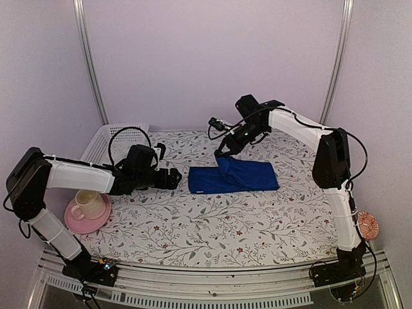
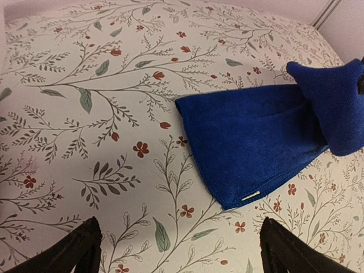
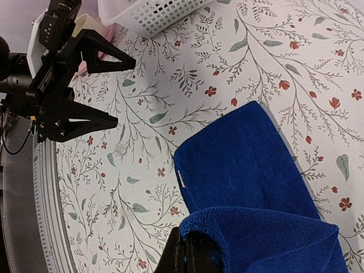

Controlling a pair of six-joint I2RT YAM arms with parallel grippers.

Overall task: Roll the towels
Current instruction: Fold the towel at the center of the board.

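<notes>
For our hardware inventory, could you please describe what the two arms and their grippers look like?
Both arms have white tubular links joined by bulky black joint housings, with black cables looping alongside. The left arm and right arm look alike. Each gripper is black, with two tapered, wedge-shaped fingers, clearest on the left gripper.

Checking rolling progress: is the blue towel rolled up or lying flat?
Not rolled: the blue towel lies mostly flat, one end lifted and folded over in the right fingers, which are shut on it.

I see the blue towel [image 1: 233,177] as matt, fuzzy cloth (stitched hem) and the worktop [image 1: 193,219] as smooth, floral-printed.
</notes>
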